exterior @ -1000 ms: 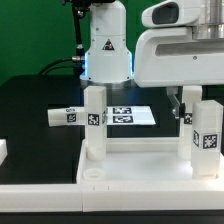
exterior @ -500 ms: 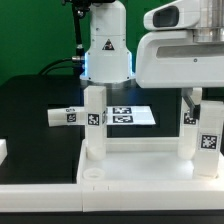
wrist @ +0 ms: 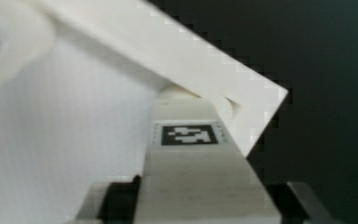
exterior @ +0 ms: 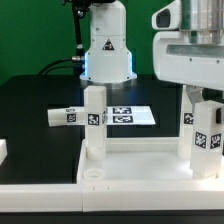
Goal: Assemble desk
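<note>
Gripper (wrist: pixel 202 203) with fingers (wrist: pixel 297 200) closed narrowly on a leg (wrist: pixel 197 165), at the exterior view's right end of the desk top (exterior: pixel 130 160), whose long axis runs across that view. The left leg (exterior: pixel 95 122) stands upright in the top, long axis vertical; the loose leg (exterior: pixel 67 116) lies flat beside the marker board (exterior: pixel 138 115). Black table (exterior: pixel 30 110); green backdrop (exterior: pixel 30 35).
</note>
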Robot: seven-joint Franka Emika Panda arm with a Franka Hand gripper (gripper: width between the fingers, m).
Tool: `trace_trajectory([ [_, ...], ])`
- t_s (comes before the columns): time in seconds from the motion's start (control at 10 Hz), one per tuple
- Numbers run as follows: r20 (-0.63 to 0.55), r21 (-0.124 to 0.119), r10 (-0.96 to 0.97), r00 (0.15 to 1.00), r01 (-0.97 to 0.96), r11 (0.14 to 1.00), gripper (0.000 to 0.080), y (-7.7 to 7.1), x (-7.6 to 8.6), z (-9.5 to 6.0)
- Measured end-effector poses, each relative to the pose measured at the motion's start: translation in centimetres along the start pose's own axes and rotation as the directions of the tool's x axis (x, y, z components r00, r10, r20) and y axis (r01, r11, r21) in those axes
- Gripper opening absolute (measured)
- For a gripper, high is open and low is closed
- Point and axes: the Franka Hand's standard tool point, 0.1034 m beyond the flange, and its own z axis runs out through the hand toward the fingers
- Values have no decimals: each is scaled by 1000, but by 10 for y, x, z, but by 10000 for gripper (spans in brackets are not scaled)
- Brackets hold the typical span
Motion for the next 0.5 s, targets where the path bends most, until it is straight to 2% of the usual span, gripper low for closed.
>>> trace_trajectory([
  [0.3, 6, 2, 183, 983, -183, 983, 284, 0, 0, 0],
  [0.4, 39, 16, 389, 920, -390, 921, 284, 0, 2, 1],
  [0.5, 72, 36, 566, 821, -569, 821, 284, -2, 2, 1],
])
